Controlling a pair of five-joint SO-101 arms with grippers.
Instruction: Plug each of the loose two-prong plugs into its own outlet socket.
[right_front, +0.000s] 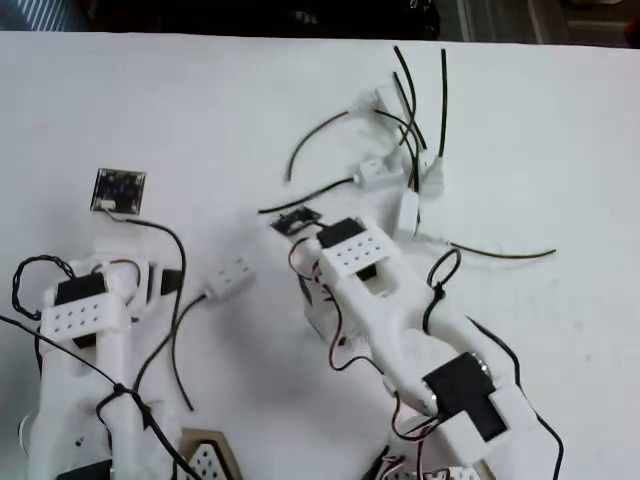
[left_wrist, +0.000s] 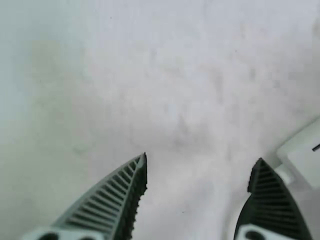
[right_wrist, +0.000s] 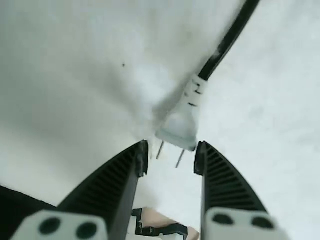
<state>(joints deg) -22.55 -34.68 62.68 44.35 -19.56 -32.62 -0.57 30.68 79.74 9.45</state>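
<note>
Mostly white table (right_front: 200, 110) with loose plugs (right_front: 378, 175), dark room strip (right_front: 250, 14) beyond.

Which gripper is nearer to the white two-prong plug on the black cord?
Right. The plug lies just ahead of the right gripper, prongs toward it. The left gripper is over bare table, away from it.

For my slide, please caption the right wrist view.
Open right gripper around the pronged end of a white two-prong plug on the table.
</note>
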